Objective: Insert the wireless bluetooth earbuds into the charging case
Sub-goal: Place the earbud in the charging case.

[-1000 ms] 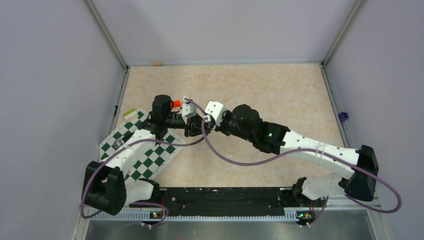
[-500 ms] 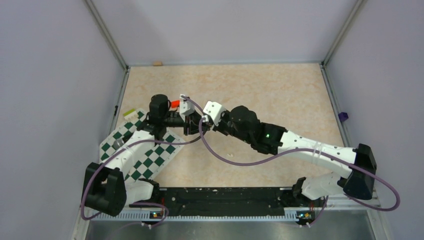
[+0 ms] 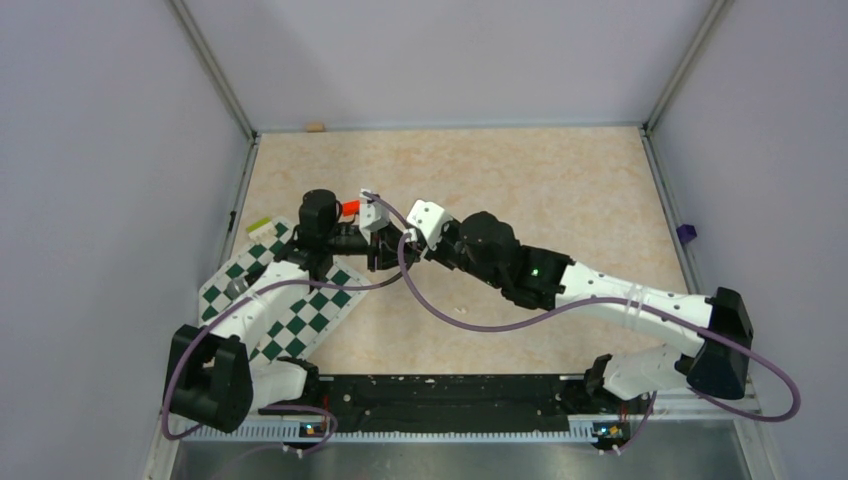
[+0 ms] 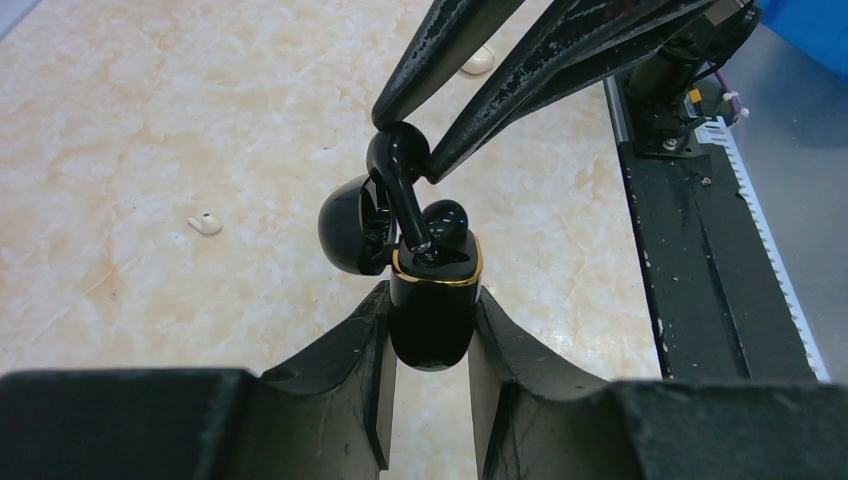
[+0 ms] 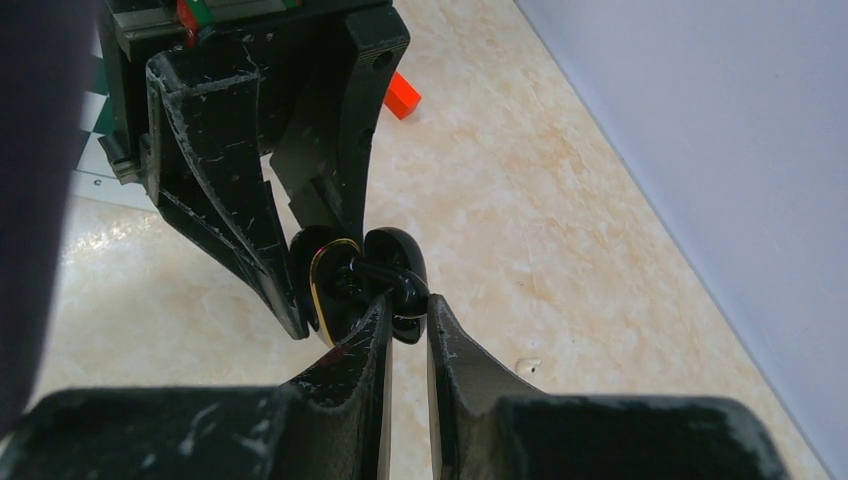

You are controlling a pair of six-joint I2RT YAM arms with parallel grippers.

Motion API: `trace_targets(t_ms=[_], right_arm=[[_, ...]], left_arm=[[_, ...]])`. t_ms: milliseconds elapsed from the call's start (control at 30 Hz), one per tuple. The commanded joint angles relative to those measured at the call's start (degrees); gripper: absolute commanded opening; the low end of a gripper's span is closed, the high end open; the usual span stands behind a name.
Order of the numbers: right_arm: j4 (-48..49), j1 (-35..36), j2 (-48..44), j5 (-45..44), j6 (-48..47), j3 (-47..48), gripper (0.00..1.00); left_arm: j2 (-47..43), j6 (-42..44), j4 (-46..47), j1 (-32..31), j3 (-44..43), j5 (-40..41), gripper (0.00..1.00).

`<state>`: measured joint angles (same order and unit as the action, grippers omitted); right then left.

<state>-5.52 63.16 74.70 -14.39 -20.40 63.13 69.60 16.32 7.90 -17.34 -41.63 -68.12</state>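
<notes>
Charging case [image 4: 430,320]: smooth, glossy black plastic with a bright gold metallic rim. Earbud [image 4: 398,157]: same glossy black finish. Gripper fingers [image 4: 345,372]: matt black, rough, scuffed white. Table [image 4: 150,120]: smooth beige marbled surface, slight sheen. Block [image 5: 402,95]: matt red.

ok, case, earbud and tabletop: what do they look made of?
Charging case: likely hard plastic, gloss black, judging by its sharp highlights. A gold band at the rim looks metallic, maybe plated.
Earbud: same gloss black plastic look, with mirror-like reflections.
Tabletop: beige marbled pattern, smooth with a soft sheen. Laminate or stone, cannot tell.
</notes>
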Motion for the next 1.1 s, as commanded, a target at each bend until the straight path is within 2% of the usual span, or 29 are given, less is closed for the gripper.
trace_targets(t_ms=[0,367,633,867,1067], right_arm=[[1.65,1.11,0.98,0.01,0.44,1.3,0.0],[2.5,2.31,2.56,-1.03,0.24,1.06,0.0],[3.31,3.56,3.36,-2.14,0.55,0.92,0.0],[3.83,5.29,4.71,-3.18,0.18,1.16,0.0],[3.85,5.3,3.97,-4.03,0.29,1.62,0.12]], left_arm=[[-1.21,-0.91,3.25,0.03,-0.17,-1.13,0.0],[-1.43,-1.43,3.78,0.03,0.16,-0.94,0.0],[-0.85,-5.69,7.64,0.04,0.84,0.86,0.0],[-1.01,-5.04,7.56,0.03,1.27,1.08,0.0],[-1.26,-3.36,6.53,0.04,1.58,0.97,0.0]])
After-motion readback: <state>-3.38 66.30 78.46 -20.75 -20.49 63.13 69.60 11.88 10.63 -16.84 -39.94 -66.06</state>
